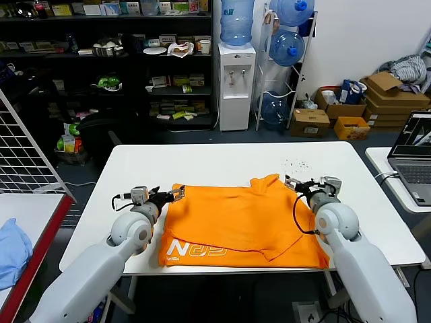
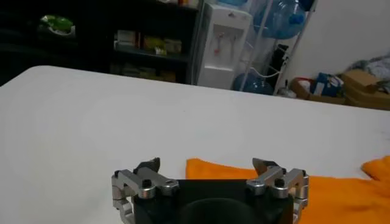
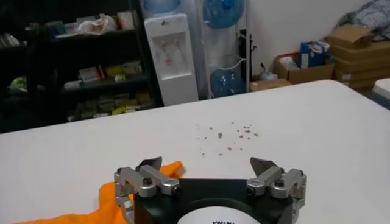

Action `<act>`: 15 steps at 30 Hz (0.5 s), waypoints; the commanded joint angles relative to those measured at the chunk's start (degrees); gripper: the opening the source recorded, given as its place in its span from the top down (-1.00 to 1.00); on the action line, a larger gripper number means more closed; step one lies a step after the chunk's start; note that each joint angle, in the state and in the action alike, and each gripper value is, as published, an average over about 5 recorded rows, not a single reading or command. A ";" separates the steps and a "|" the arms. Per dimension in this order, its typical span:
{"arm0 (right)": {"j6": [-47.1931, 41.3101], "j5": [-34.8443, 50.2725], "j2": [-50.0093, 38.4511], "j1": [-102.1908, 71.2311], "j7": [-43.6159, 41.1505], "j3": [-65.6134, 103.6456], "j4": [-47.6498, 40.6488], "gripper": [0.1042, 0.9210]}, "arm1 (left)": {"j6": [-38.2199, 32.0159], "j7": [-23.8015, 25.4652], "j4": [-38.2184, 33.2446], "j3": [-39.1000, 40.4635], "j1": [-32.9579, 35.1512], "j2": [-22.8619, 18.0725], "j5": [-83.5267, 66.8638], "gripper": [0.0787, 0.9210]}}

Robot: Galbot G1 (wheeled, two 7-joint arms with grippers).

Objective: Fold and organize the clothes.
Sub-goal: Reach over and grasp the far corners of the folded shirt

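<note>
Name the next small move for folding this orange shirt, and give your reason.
Probably lower both claws to pinch the T-shirt's far edge. The left claw and right claw stand open and empty at its two far corners, and the shirt is only partly folded on the white table.

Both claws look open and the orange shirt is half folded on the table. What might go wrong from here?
The T-shirt reaches the near edge of the table, so a tug might slide it off. Its top layer lies crooked and rumpled, so the next fold may come out uneven. The left gripper and right gripper sit open at the shirt's far corners; closing there might catch only one layer.
</note>
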 commanded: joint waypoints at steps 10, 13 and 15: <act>-3.42 -0.36 7.37 10.94 0.30 -6.62 -13.93 -1.00 | 0.95 6.03 14.38 6.00 -9.08 -2.41 2.33 -1.00; -3.54 -0.60 7.74 11.18 0.10 -6.62 -14.59 -1.00 | 0.98 6.12 13.99 6.01 -8.62 -2.33 2.64 -1.00; -3.56 -0.63 7.83 11.26 0.04 -6.62 -14.91 -1.00 | 0.98 6.16 13.80 6.01 -8.36 -2.32 2.87 -1.00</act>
